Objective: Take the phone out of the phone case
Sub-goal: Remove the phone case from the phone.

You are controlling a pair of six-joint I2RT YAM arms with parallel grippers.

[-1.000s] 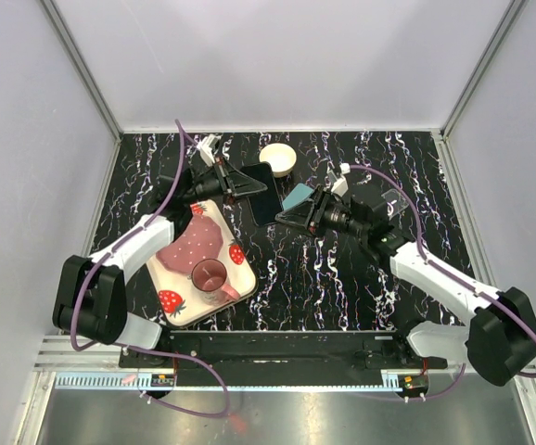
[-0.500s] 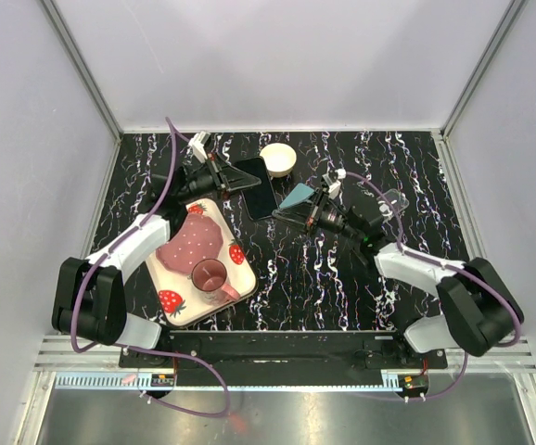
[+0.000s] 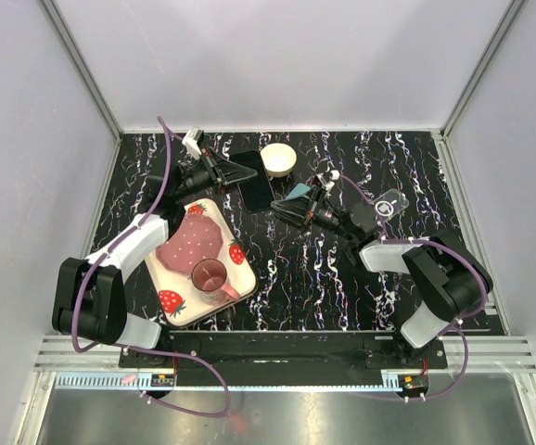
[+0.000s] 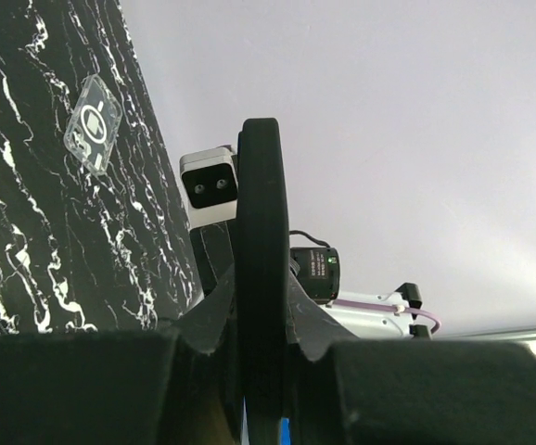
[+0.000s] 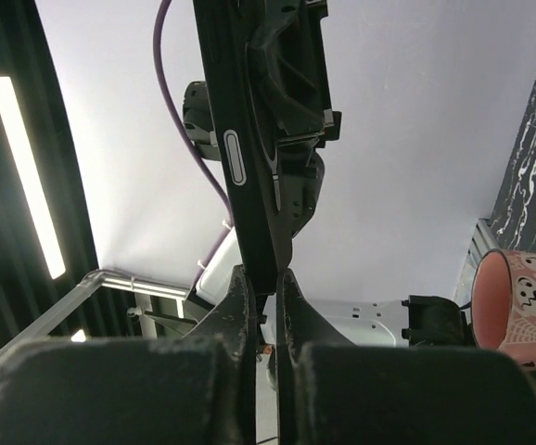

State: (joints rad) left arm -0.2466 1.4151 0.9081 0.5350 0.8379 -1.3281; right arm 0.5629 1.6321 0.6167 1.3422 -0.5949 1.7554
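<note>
clamping phone case (image 3: 257, 187), left pincer (image 3: 247, 174) clenched; right pincer (image 3: 280, 205) pinching its edge

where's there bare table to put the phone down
Free: the near middle, between the tray and the right arm; also the far right corner beyond the clear tag. Crowded: far left-centre, where the bowl, the phone, the left gripper and the right gripper bunch.
</note>
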